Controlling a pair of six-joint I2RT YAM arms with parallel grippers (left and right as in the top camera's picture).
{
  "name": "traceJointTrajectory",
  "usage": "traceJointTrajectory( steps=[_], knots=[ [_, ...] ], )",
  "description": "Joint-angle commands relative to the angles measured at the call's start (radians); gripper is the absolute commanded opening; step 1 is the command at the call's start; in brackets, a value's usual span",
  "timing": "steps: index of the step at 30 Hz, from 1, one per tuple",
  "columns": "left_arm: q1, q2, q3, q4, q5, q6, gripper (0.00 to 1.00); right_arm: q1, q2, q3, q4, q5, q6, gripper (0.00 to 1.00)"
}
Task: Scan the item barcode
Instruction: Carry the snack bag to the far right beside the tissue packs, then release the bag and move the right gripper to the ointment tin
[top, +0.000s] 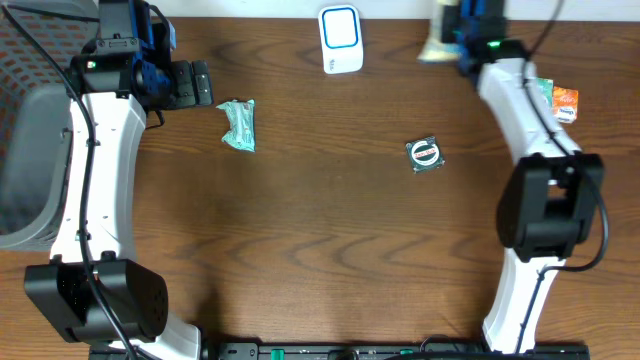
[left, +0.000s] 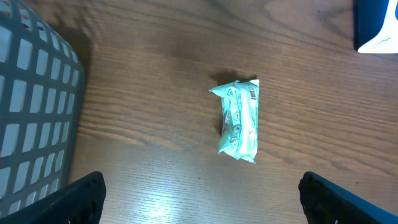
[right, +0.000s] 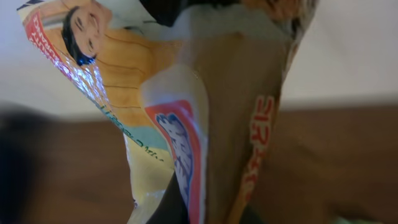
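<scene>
My right gripper (top: 458, 38) is at the table's far right edge, shut on a crinkled yellowish snack packet (top: 434, 49). In the right wrist view this packet (right: 186, 93) fills the frame, printed with a face and red lettering, and it hides most of the right gripper (right: 205, 210). No barcode shows on it. The white scanner with a blue face (top: 340, 40) stands at the far middle, left of the packet. My left gripper (top: 203, 84) hangs open and empty, just left of a small green packet (top: 238, 125); the green packet (left: 239, 119) lies nearer me than the left gripper (left: 199, 202).
A grey mesh basket (top: 22, 150) sits at the left edge, and its wall (left: 31, 112) shows in the left wrist view. A square black-and-white item (top: 424, 153) lies right of centre. An orange packet (top: 564, 103) and a green one (top: 543, 88) lie beside the right arm.
</scene>
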Motion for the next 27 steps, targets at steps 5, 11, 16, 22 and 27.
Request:
traceJointTrajectory(
  steps=[5, 11, 16, 22, 27],
  knots=[
    [-0.002, -0.002, -0.004, -0.006, -0.002, 0.013, 0.98, -0.158, 0.047, 0.004, -0.174, 0.082, -0.048, 0.33],
    [-0.002, -0.002, -0.004, -0.006, -0.002, 0.013, 0.98, -0.22, 0.045, 0.005, -0.225, 0.093, -0.052, 0.74],
    [-0.002, -0.002, -0.004, -0.006, -0.002, 0.013, 0.98, -0.204, 0.008, 0.005, -0.239, 0.051, -0.051, 0.77],
    [-0.002, -0.002, -0.004, -0.006, -0.002, 0.013, 0.98, -0.122, -0.076, 0.005, -0.282, -0.175, -0.051, 0.8],
    [-0.002, -0.002, -0.004, -0.006, -0.002, 0.013, 0.98, -0.024, -0.133, 0.005, -0.462, -0.46, -0.052, 0.79]
  ],
)
